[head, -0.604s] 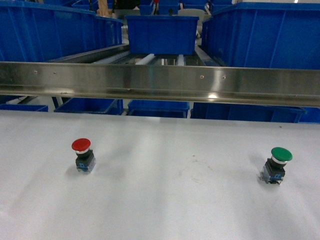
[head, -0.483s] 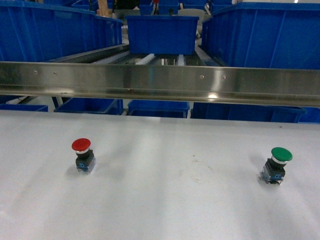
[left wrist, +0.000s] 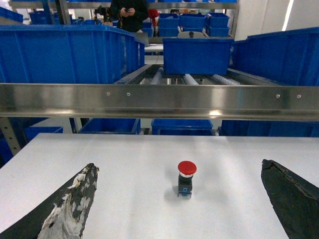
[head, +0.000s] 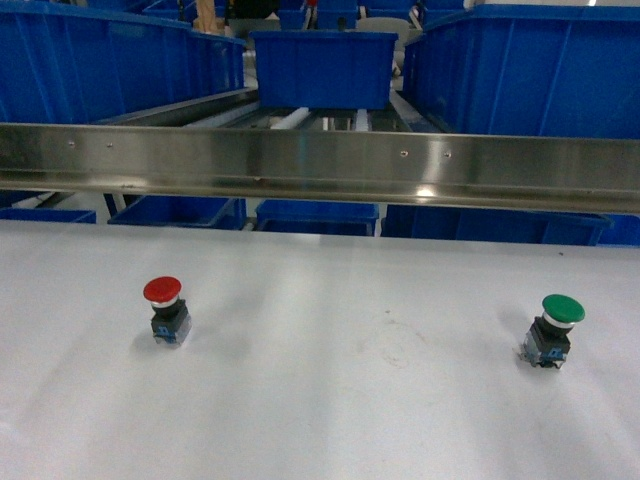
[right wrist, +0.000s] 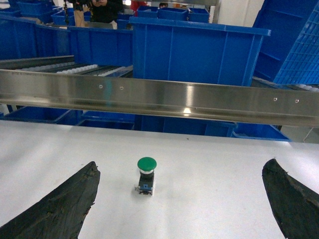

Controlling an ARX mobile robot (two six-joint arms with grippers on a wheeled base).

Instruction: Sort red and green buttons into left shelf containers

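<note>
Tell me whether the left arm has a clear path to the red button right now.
Probably yes. In the left wrist view the red button stands upright on bare white table, ahead of the open left gripper and between its fingers, nothing between them.

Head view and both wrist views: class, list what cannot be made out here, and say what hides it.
- Bin contents: the blue containers show only outer walls in every view.
- Rack's lower level: the steel rail crosses it in the head view.
- Both tools: absent from the head view; wrist views cut the left tool and right tool at the bottom edge.
- Markings on the red button and green button: too small.
</note>
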